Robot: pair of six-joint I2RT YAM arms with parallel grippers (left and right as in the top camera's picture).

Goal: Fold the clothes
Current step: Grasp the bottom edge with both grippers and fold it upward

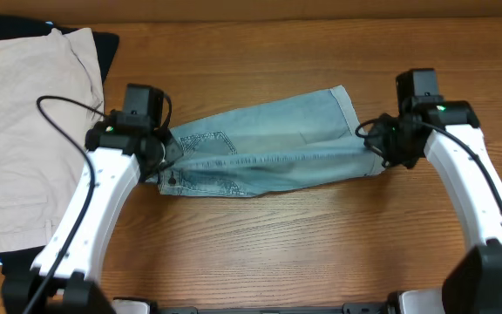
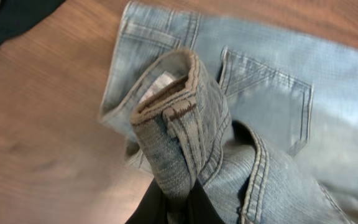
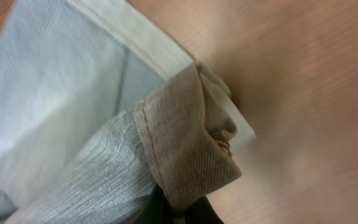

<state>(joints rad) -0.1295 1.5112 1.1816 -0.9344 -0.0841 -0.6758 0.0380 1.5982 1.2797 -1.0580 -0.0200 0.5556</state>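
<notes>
From overhead, the denim shorts [image 1: 264, 144] lie stretched across the wooden table [image 1: 321, 244] between my arms, with my left gripper [image 1: 166, 155] at the waist end and my right gripper [image 1: 380, 146] at the leg end. Beige khaki shorts [image 1: 24, 131] sit on a black garment [image 1: 103, 48] at far left, well apart. In the left wrist view my fingers are clamped tight on the folded waistband; a pale inner tag shows, with no readable writing. In the right wrist view my fingers pinch the bunched hem.
</notes>
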